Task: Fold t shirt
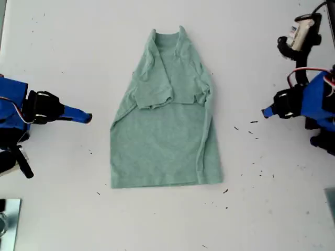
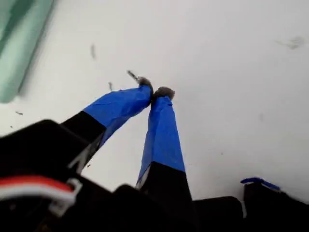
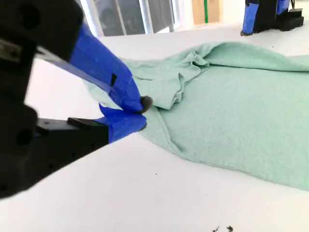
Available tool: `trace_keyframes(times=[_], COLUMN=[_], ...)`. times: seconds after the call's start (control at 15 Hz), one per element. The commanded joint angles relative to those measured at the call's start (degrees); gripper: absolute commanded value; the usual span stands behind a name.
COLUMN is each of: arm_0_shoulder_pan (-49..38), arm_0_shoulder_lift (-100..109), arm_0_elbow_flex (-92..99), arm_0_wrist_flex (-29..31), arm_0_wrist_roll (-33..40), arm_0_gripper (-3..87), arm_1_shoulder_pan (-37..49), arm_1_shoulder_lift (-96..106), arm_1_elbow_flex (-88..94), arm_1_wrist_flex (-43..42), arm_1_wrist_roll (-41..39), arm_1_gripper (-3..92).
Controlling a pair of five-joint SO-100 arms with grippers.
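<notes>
The t shirt [image 1: 165,141] lies flat in the middle of the white table, neck toward the exterior view's top, both sleeves folded in over the chest. My first gripper [image 1: 267,111] is at the exterior view's right, shut and empty, clear of the shirt's edge. In its wrist view the blue-taped fingertips [image 2: 157,91] touch above bare table, with the t shirt [image 2: 19,43] only at one corner. My second gripper [image 1: 88,118] is at the exterior view's left, shut on nothing, a short gap from the shirt. Its wrist view looks past the closed tips [image 3: 142,111] across the t shirt [image 3: 241,111].
Dark specks [image 1: 254,122] dot the table near the first gripper. A black-and-white motor unit with cables [image 1: 301,34] stands at the exterior view's top right. A metal object [image 1: 8,219] sits at its lower left. The first arm's base [image 3: 263,17] shows beyond the shirt.
</notes>
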Motion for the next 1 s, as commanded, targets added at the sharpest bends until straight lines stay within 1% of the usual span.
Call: trace_keyframes(times=[0.0,0.07,0.13,0.2,0.27,0.33,0.47,0.53,0.6,0.73,0.93], arm_0_shoulder_pan=[0.3,1.3,3.3,6.5,9.8,11.9,15.2,17.1,19.2,21.5,22.9], arm_0_shoulder_lift=[-0.1,-0.2,-3.3,-13.9,-27.5,-39.6,-60.9,-72.0,-81.1,-92.5,-99.5], arm_0_elbow_flex=[0.4,-1.2,-5.3,-14.6,-27.2,-38.7,-60.4,-72.3,-83.6,-96.9,-105.1], arm_0_wrist_flex=[-0.7,-0.5,-2.1,-1.6,3.5,8.8,20.4,27.6,30.8,30.9,30.9], arm_0_wrist_roll=[-0.4,-4.0,-6.5,-10.4,-14.8,-16.6,-18.8,-19.8,-19.2,-18.9,-18.1], arm_0_gripper=[-0.2,-0.2,-0.3,-0.3,-0.3,-0.3,-0.3,-0.3,-0.3,-0.3,-0.3], arm_1_shoulder_pan=[0.9,1.1,1.0,0.7,0.4,0.2,0.2,0.2,0.2,0.2,0.1], arm_1_shoulder_lift=[-1.5,-1.2,-1.2,-1.2,-1.2,-0.7,0.9,1.8,2.8,4.0,5.0], arm_1_elbow_flex=[-0.2,-0.4,-0.4,-0.4,-0.4,-0.5,-0.3,-0.2,0.0,0.1,0.1], arm_1_wrist_flex=[-1.3,-1.1,-1.1,-1.0,-0.9,-0.6,-0.6,-0.5,-0.4,-0.1,0.1], arm_1_wrist_roll=[-0.6,-0.8,-0.4,-0.3,0.1,0.3,0.3,0.4,0.5,0.6,0.7], arm_1_gripper=[2.2,2.2,2.2,2.2,2.2,2.2,2.2,2.2,2.2,2.2,2.2])
